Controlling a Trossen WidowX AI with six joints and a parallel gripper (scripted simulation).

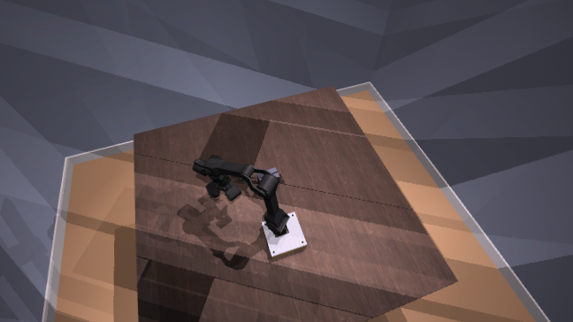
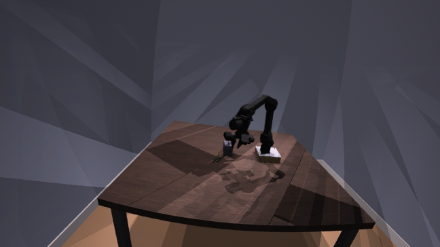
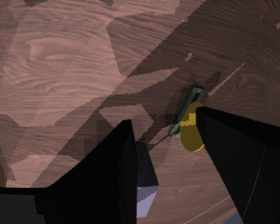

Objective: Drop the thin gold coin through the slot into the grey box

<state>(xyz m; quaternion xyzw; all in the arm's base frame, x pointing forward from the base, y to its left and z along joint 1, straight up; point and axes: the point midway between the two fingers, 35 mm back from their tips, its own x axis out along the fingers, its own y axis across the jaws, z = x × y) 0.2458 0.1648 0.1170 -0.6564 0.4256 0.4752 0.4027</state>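
Observation:
The gold coin (image 2: 218, 153) (image 3: 192, 136) stands on edge in the dark-green holder (image 2: 216, 159) (image 3: 196, 92). In the wrist view the right finger's tip overlaps the coin's edge. The grey box (image 1: 273, 172) (image 2: 227, 149) stands close to the holder; in the wrist view its left part is hidden behind the left finger. The arm partly hides both holder and box in the top view, and the coin cannot be made out there. My gripper (image 3: 164, 121) is part open, with nothing between its fingers. It hangs above the table, off to the side of the coin.
The arm's white base plate (image 1: 287, 246) (image 2: 273, 155) sits on the brown wooden table (image 1: 336, 162) (image 2: 142, 178). The arm reaches over from it, past the box. Dark shadows of the arm and broad shadow bands cross the table top.

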